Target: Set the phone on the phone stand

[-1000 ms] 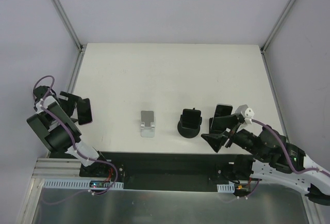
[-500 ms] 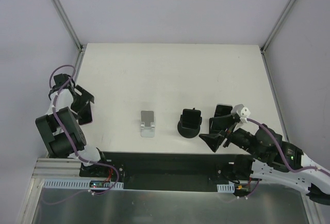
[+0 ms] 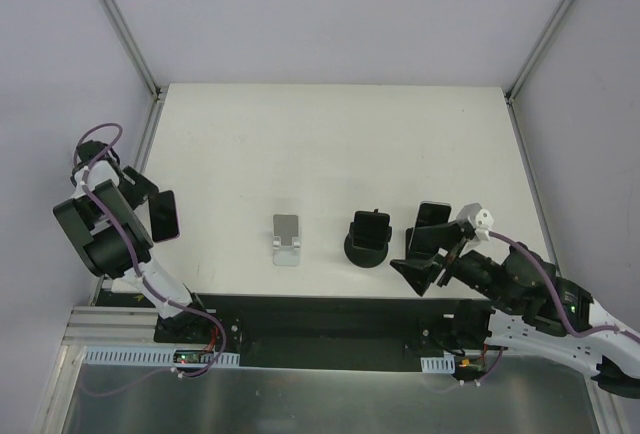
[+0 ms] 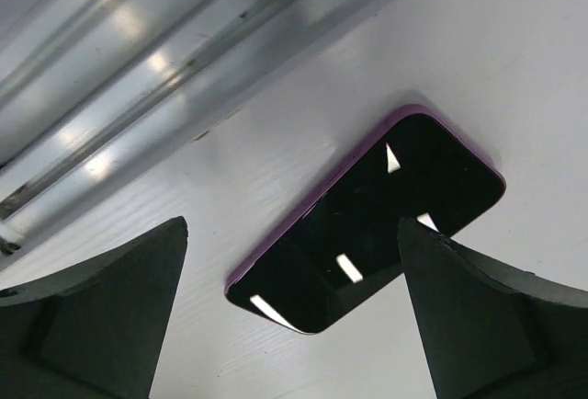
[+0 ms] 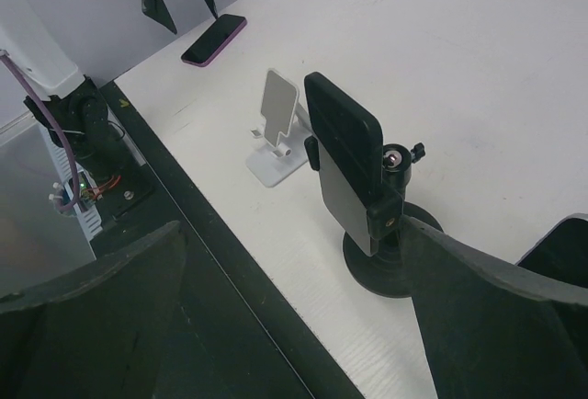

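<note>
Phone position: it lies flat on the white table, screen up, by the left edge toward the near corner, well apart from the phone stand. In the left wrist view I see it in the gap under the left gripper, running slantwise across that gap. One end is closer to the right-hand finger. The fingers are spread wide and I see nothing clamped between them. I cannot tell whether either tip touches the case.

Edges and room: an aluminium frame rail runs just beside the phone on its outer side, so there is little margin there. The table is open toward the far side. Between phone and phone stand stands a small silver-white stand. A black folding stand sits just right of the phone stand.

Arm pose: from above, the left arm is folded back on itself at the table's left edge, wrist turned down over the phone. The right arm reaches in from the near right. The right gripper has its fingers wide apart and holds nothing. It faces the phone stand at close range, and the clamp holder on top is unoccupied.
</note>
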Robot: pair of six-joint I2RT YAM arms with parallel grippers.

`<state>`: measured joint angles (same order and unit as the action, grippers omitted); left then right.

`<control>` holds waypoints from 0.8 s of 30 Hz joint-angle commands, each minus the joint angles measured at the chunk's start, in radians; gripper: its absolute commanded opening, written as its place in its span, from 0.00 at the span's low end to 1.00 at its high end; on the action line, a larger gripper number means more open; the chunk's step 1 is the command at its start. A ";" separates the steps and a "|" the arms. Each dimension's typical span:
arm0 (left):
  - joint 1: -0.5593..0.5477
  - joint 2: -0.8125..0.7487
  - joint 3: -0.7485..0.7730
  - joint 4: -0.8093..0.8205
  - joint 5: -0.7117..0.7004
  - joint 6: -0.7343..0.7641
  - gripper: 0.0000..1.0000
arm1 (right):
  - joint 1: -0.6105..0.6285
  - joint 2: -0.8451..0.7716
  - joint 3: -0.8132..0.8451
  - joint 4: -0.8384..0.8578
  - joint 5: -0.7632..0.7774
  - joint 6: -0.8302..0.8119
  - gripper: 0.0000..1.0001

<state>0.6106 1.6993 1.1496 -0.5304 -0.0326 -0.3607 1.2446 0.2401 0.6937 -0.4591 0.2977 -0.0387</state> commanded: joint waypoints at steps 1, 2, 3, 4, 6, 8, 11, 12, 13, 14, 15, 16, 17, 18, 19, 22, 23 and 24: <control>-0.003 0.054 0.009 -0.020 0.174 0.109 0.95 | -0.001 -0.032 0.024 0.004 0.007 -0.016 1.00; -0.006 0.048 -0.004 -0.007 0.180 0.112 0.96 | -0.002 -0.035 0.026 0.000 0.012 -0.020 1.00; -0.009 0.040 -0.014 0.015 0.187 0.112 0.97 | -0.001 -0.036 0.030 -0.001 0.011 -0.023 1.00; -0.017 0.022 -0.028 0.021 0.209 0.118 0.97 | -0.002 -0.036 0.030 0.000 0.011 -0.024 1.00; -0.025 0.010 -0.036 0.027 0.223 0.117 0.98 | -0.001 -0.033 0.036 -0.001 0.009 -0.029 1.00; -0.041 0.003 -0.048 0.029 0.221 0.121 0.99 | -0.001 -0.030 0.043 -0.001 0.004 -0.030 1.00; -0.072 0.013 -0.054 0.030 0.214 0.123 0.99 | -0.001 -0.024 0.047 -0.001 0.003 -0.030 1.00; -0.084 0.020 -0.053 0.029 0.209 0.126 0.99 | -0.002 -0.022 0.047 0.000 0.003 -0.029 1.00; -0.098 0.029 -0.050 0.027 0.204 0.124 0.99 | -0.001 -0.022 0.049 0.000 0.000 -0.027 1.00; -0.107 0.033 -0.048 0.029 0.206 0.124 0.99 | -0.001 -0.022 0.049 0.000 0.001 -0.026 1.00; -0.136 0.036 -0.048 0.029 0.207 0.121 0.99 | -0.001 -0.022 0.049 -0.001 -0.002 -0.024 1.00; -0.146 0.036 -0.050 0.029 0.203 0.115 0.99 | -0.002 -0.021 0.049 -0.001 0.000 -0.021 1.00; -0.159 0.033 -0.051 0.030 0.201 0.109 0.99 | -0.002 -0.022 0.049 -0.001 -0.002 -0.020 1.00; -0.178 0.030 -0.053 0.035 0.203 0.109 0.99 | -0.002 -0.021 0.049 -0.003 0.000 -0.020 1.00; -0.184 0.023 -0.053 0.035 0.200 0.108 0.99 | -0.002 -0.021 0.049 -0.001 -0.002 -0.018 1.00; -0.227 0.011 -0.054 0.033 0.175 0.117 0.99 | -0.002 -0.019 0.050 0.000 0.000 -0.017 1.00; -0.238 0.011 -0.053 0.035 0.143 0.108 0.99 | -0.001 -0.016 0.052 0.000 0.001 -0.018 1.00; -0.244 0.013 -0.051 0.021 0.060 0.089 0.99 | -0.002 -0.012 0.053 0.000 0.001 -0.020 1.00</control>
<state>0.3985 1.7473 1.1007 -0.4976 0.1478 -0.2604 1.2449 0.2153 0.7033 -0.4770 0.2985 -0.0494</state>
